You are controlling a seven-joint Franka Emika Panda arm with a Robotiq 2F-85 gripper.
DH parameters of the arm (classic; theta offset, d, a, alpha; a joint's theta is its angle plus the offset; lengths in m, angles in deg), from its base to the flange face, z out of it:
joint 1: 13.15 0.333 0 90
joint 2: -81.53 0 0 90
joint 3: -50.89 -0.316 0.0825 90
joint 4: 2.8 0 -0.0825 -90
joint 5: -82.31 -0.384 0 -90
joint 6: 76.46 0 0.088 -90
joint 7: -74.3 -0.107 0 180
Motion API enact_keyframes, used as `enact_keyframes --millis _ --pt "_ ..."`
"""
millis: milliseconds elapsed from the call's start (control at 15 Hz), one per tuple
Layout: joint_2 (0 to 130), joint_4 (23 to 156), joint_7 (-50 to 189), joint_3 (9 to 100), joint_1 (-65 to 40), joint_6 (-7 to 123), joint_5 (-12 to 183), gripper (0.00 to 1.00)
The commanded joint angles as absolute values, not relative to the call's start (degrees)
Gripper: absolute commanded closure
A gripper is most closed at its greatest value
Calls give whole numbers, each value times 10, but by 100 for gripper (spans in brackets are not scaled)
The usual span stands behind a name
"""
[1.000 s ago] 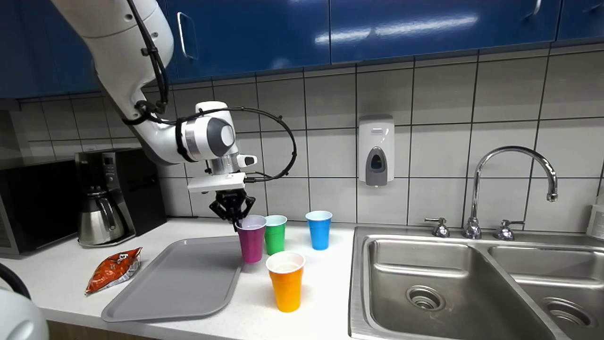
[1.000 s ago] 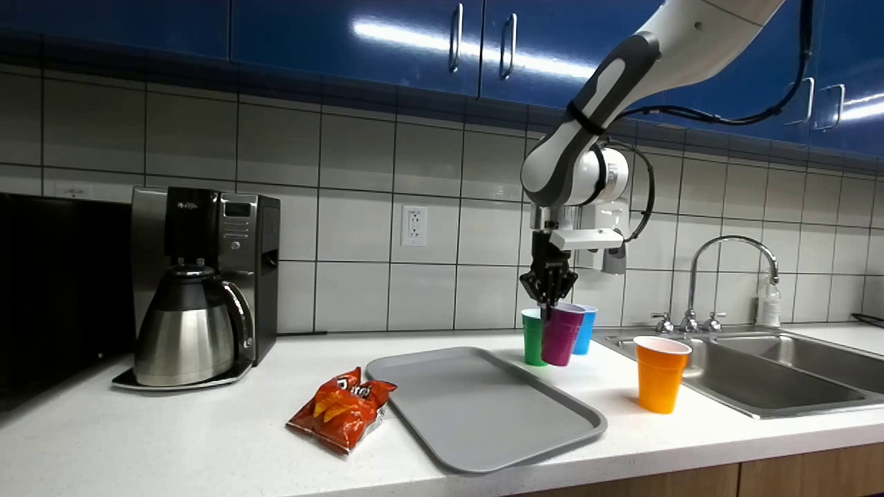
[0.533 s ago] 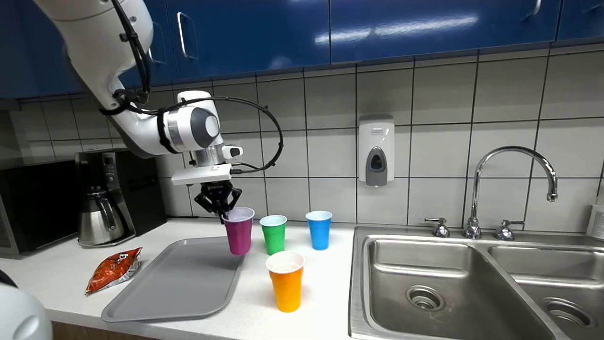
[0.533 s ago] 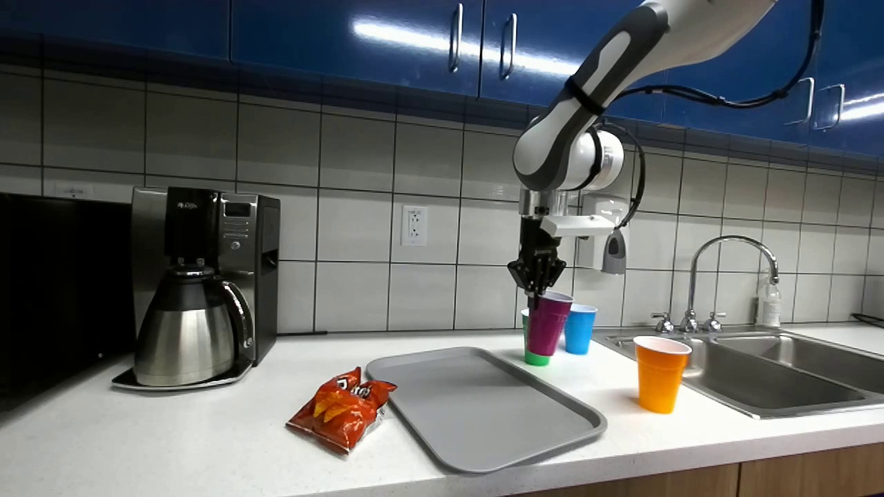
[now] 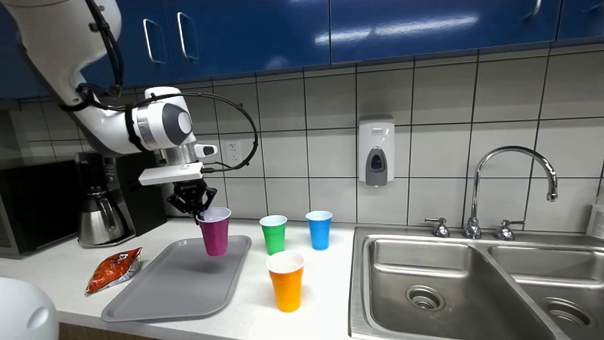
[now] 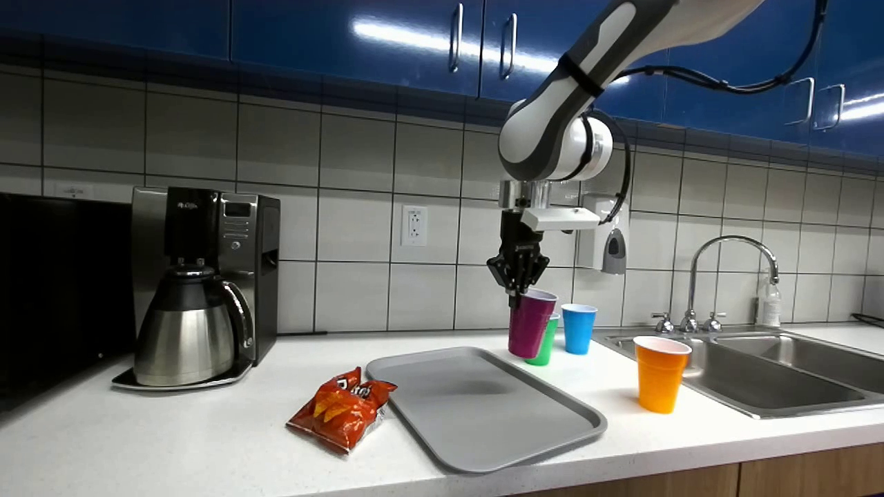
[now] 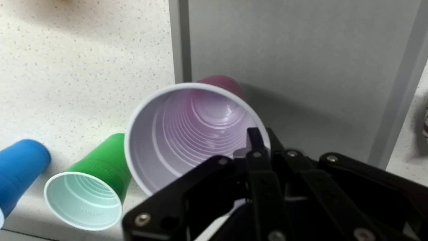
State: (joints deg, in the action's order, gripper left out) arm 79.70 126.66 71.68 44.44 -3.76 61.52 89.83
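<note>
Wrist view shows gripper [image 7: 263, 137] with jaws nearly together, pinching purple cup [image 7: 187, 134] by the wall at its rim, one finger inside, one outside. Cup slightly tilted, mouth up, held above gray tray [image 7: 301, 50] near its edge facing the sink [image 5: 358, 278], clear of it. Green cup [image 5: 273, 236] and blue cup [image 5: 319, 231] stand toward back edge of white surface [image 5: 323, 283]; orange cup [image 5: 286, 285] closer to front edge, between tray and sink. Red snack bag [image 6: 343, 408] lies just beside tray's opposite edge, both exterior views.
</note>
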Motion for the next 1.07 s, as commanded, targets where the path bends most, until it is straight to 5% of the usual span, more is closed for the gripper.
enact_keyframes --millis 0,1000 --pt "830 1289 647 424 -25 592 933 99" --pt "824 1320 444 347 38 581 1024 99"
